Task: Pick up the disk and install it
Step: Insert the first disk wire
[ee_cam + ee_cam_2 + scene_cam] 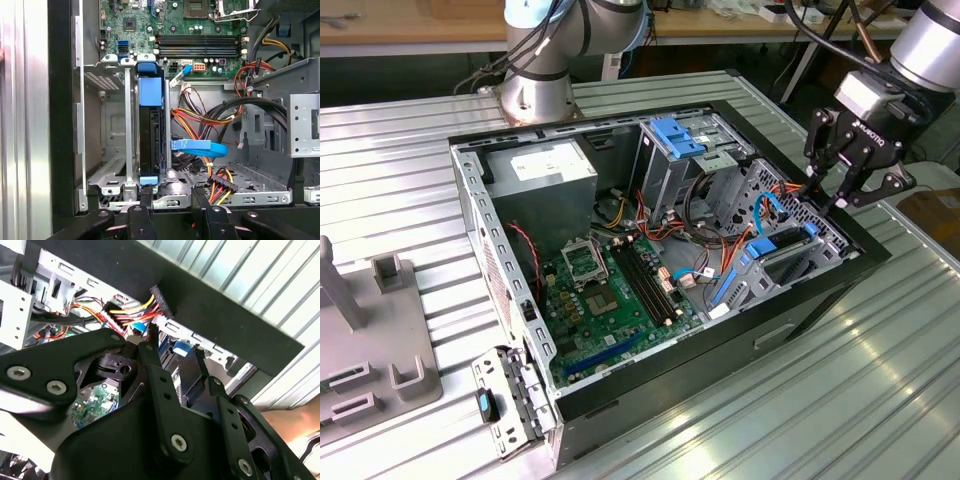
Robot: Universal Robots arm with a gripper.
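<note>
- The disk (150, 135), a flat dark drive in a blue plastic frame, stands on edge in the grey metal drive cage (112, 131) at the edge of the open black computer case (720, 345).
- The black gripper (830, 200) hovers just above it, jaws partly open and empty.

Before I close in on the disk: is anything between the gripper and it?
Nothing visible. In the first wrist view the open gripper sits right before the disk, which stands edge-on in the drive cage. A blue cable and a wire bundle lie beside the disk, not between.
</note>
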